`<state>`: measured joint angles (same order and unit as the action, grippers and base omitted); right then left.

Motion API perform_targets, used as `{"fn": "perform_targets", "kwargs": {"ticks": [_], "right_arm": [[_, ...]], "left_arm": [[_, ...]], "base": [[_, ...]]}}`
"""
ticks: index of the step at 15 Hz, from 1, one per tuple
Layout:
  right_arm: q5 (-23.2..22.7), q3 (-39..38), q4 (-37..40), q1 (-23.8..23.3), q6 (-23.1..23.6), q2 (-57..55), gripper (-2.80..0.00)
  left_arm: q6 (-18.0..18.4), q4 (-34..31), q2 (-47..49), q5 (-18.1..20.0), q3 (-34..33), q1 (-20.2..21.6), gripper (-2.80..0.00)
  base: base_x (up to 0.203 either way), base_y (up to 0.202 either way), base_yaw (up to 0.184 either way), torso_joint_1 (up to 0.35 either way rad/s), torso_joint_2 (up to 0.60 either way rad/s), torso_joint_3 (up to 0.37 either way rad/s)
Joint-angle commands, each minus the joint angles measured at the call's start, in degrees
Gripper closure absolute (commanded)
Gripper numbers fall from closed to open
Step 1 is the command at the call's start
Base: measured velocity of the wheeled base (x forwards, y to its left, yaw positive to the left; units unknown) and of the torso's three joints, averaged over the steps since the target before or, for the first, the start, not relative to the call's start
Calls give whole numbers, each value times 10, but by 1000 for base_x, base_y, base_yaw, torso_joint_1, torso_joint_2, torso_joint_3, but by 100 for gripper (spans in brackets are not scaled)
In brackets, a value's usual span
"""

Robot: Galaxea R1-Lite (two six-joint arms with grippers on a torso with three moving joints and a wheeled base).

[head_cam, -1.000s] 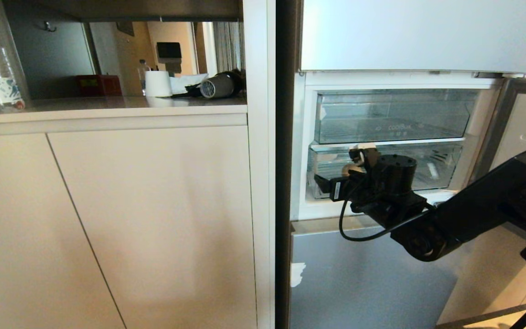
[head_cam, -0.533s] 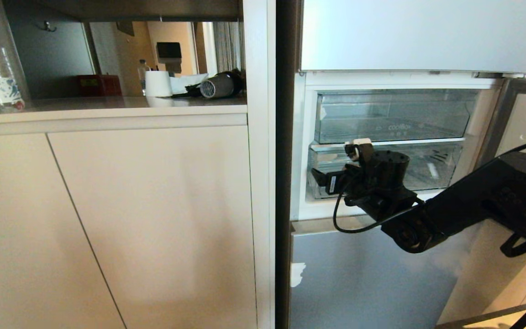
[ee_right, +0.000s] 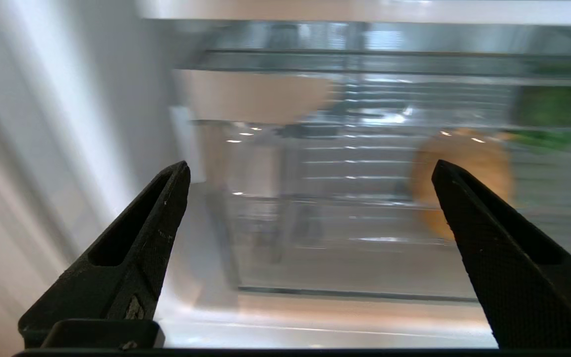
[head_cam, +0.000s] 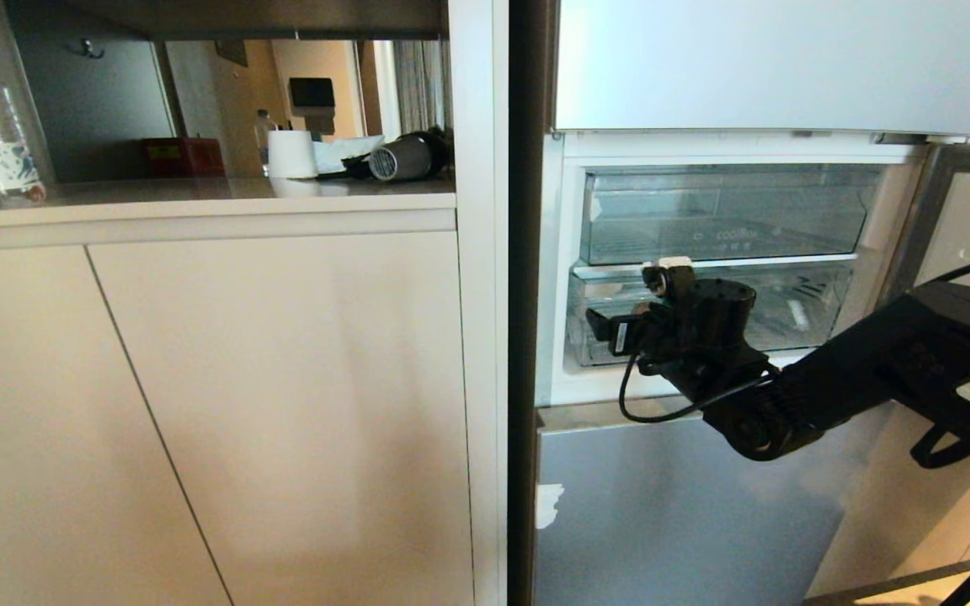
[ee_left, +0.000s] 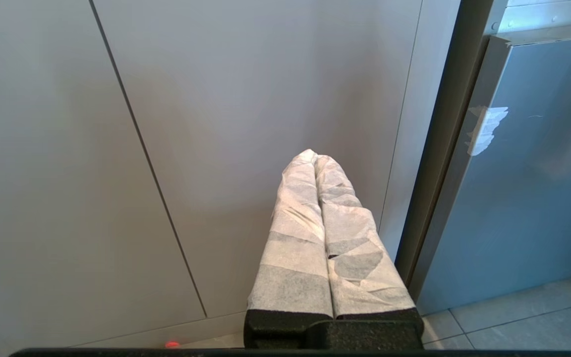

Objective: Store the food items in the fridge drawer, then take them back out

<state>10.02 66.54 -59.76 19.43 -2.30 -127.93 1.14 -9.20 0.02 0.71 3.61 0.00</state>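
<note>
Now the right hand point(ee_right: 310, 198) is wide open and empty, just in front of the drawer point(head_cam: 796, 316). Inside lie the potato point(ee_right: 464, 173) and pepper point(ee_right: 558, 109). It should reach in slowly, straight at the potato.

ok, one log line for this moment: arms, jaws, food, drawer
right gripper: jaws open, empty, at fridge drawer front | left gripper: shut, parked by cabinet | potato, bell pepper: inside drawer
</note>
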Motion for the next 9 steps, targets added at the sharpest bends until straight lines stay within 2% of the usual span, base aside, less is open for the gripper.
{"fn": "perform_targets", "kwargs": {"ticks": [1,9], "right_arm": [[1,0,-4,-6,0,0,-280],[0,-1,-4,7,2,1,-280]], "left_arm": [[0,0,-1,0,0,0,0],[0,0,-1,0,0,0,0]], "base": [[0,0,0,0,0,0],[0,0,0,0,0,0]]}}
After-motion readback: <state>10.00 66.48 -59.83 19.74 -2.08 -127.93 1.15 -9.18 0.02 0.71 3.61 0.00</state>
